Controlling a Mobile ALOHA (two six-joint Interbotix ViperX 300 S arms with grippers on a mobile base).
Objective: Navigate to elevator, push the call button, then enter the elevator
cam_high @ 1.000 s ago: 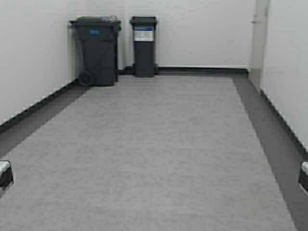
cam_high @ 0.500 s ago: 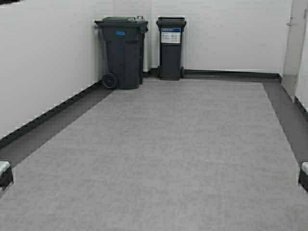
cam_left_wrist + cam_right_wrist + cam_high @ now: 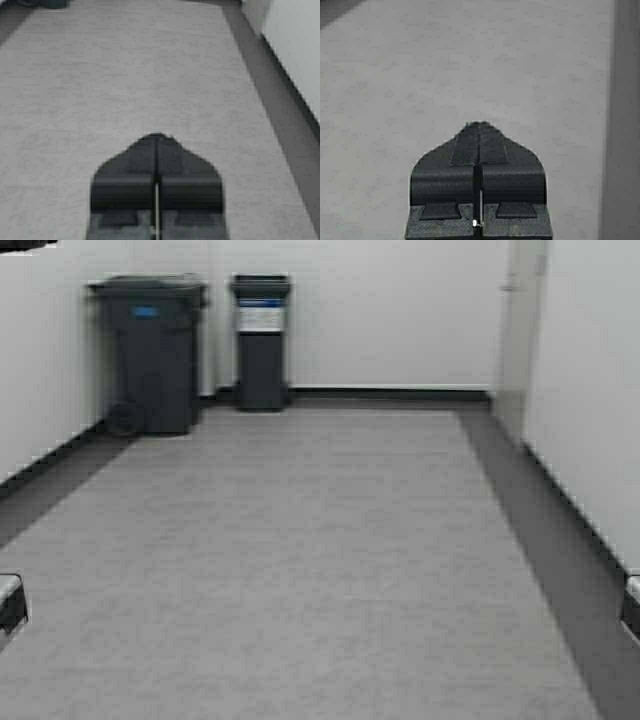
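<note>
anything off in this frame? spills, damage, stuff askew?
Nothing stands out. The grey carpet shows no spill or debris; the large wheeled bin and the slimmer bin stand upright at the far wall. Left gripper and right gripper are shut, empty. No elevator in view.

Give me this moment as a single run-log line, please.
phase: navigating | elevator, call button: not in view | ahead: two bins at far wall | left gripper: shut, empty | right gripper: shut, empty

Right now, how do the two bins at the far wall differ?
The left bin is wider, has a wheel at its base and a small blue mark high on its front; the right bin is narrower, with a large white-and-blue label. The left bin stands in the corner, nearer the robot. Both are dark and upright.
</note>
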